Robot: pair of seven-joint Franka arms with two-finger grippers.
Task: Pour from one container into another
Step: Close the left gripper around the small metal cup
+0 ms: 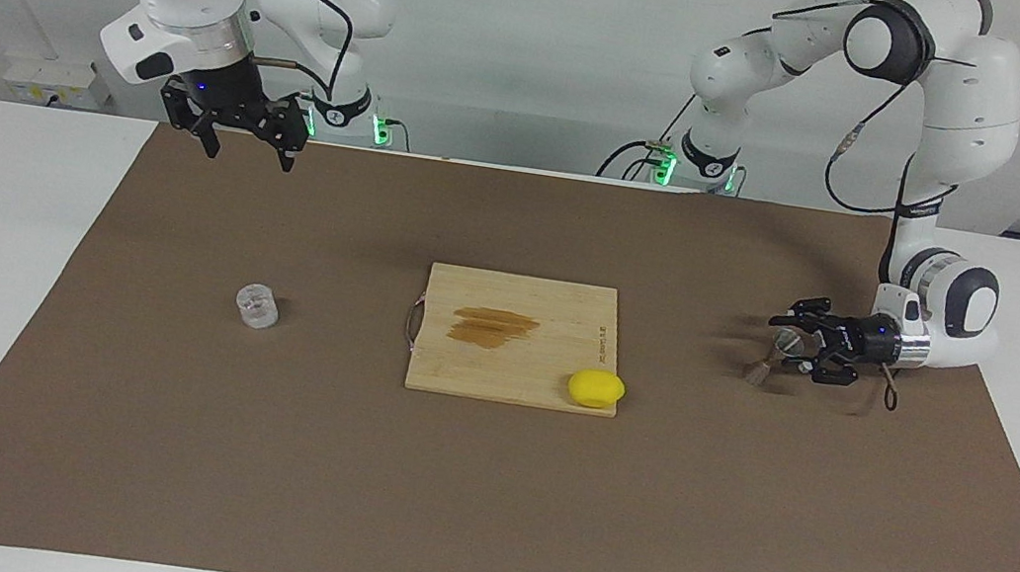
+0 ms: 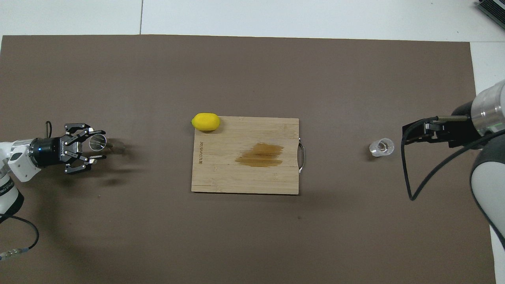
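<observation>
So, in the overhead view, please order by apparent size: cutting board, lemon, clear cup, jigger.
1. Cutting board, by far the largest.
2. Lemon.
3. Clear cup and jigger look about alike; the left gripper partly covers the jigger, so I leave them unranked.

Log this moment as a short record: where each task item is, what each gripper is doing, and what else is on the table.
jigger: standing on the mat at the left arm's end
left gripper: low, fingers around the jigger's waist; firm grip not confirmed
clear cup: upright on the mat at the right arm's end, untouched
right gripper: open, raised, waiting
cutting board: mid-table, brown stain on it
lemon: on the board's corner
pour: not started
</observation>
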